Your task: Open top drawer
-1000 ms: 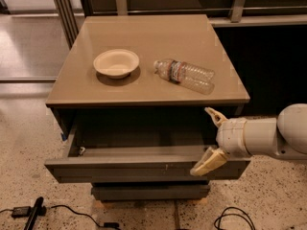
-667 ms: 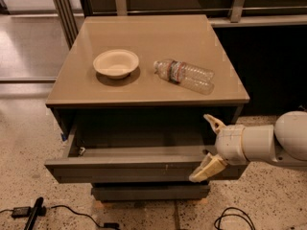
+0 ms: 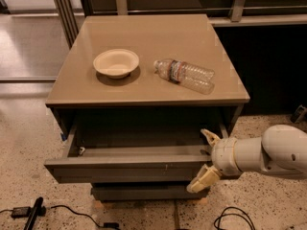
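soft light; gripper [image 3: 199, 161] at shadowed drawer [image 3: 124, 169]

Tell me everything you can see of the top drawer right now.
The top drawer is pulled well out from under the tan cabinet top and sits level, showing a shallow grey interior. Its front is a flat dark grey panel with no handle and faint pale scratches right of centre. The hand is at its right end, open, with one finger above the front's top edge and one below it. Whether they touch it cannot be told.
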